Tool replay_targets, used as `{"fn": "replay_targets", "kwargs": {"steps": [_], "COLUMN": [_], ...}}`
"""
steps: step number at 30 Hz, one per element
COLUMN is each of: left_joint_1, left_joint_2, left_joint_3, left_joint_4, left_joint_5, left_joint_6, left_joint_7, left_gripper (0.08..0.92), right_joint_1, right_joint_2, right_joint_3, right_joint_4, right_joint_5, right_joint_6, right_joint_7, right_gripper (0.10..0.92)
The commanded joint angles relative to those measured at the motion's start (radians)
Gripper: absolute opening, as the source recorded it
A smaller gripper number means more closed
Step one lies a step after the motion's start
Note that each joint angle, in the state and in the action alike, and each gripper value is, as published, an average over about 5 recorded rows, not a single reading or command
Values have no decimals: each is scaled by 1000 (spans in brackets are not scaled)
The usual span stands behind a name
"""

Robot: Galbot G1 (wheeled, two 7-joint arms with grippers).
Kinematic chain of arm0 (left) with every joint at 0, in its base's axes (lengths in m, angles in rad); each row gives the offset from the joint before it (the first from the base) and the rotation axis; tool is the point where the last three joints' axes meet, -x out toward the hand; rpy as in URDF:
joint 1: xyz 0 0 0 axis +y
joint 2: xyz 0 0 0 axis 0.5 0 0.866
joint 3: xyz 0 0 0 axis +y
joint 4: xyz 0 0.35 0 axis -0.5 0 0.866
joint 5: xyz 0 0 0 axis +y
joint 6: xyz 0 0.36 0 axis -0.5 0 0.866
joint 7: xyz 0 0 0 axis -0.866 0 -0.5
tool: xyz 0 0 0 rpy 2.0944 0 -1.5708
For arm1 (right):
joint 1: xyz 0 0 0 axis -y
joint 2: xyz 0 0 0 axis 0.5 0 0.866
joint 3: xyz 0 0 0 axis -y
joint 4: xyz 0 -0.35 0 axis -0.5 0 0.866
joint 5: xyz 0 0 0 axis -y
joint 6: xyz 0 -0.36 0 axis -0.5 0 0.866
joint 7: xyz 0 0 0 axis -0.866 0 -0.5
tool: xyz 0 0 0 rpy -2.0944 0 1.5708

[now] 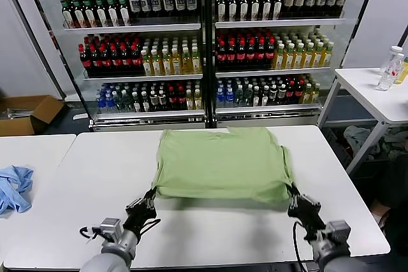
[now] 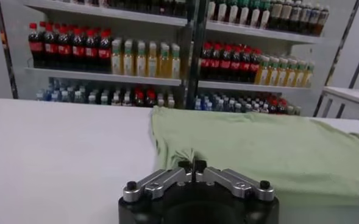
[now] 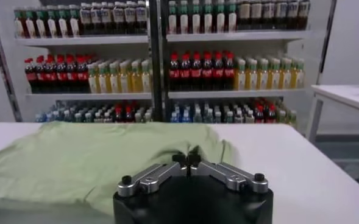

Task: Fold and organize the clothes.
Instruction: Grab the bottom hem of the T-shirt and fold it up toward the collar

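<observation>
While both the left gripper (image 1: 150, 198) and right gripper (image 1: 294, 199) pinch its near corners, the shirt (image 1: 220, 164) lies widthwise.

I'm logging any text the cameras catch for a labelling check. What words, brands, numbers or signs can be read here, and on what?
None can be read.
Bottle labels on the shelves: too small and blurred.
Green shirt: no print or lettering shows.
Bottle on the side table: label unreadable.
Cardboard box: no legible marking.
</observation>
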State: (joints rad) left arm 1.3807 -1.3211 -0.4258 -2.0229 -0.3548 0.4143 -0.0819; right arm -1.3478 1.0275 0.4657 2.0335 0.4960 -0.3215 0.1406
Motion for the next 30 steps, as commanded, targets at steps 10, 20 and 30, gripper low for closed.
{"fn": "replay_targets", "kwargs": {"steps": [10,20,30], "left_joint_1": [-222,-139,-85], "left_joint_2": [-27,-35,-44], "left_joint_3": [56,35,20], "left_joint_4": [242,153,159], "left_joint_5": [97,98,80], "left_joint_6": [0,11,27], "left_joint_7": [-18,-39,-62], "left_gripper": [84,213,498], "right_joint_1": [257,177,103], "right_joint_2": [1,9,6], "right_joint_3": [-158,-127,-14], "right_joint_4": [-259,-208,-192], "right_joint_5": [-132,-162,-129], "right_joint_6": [-14,-30,-123], "right_joint_7": [-37,-68,-2], "right_gripper": [107,319,596]}}
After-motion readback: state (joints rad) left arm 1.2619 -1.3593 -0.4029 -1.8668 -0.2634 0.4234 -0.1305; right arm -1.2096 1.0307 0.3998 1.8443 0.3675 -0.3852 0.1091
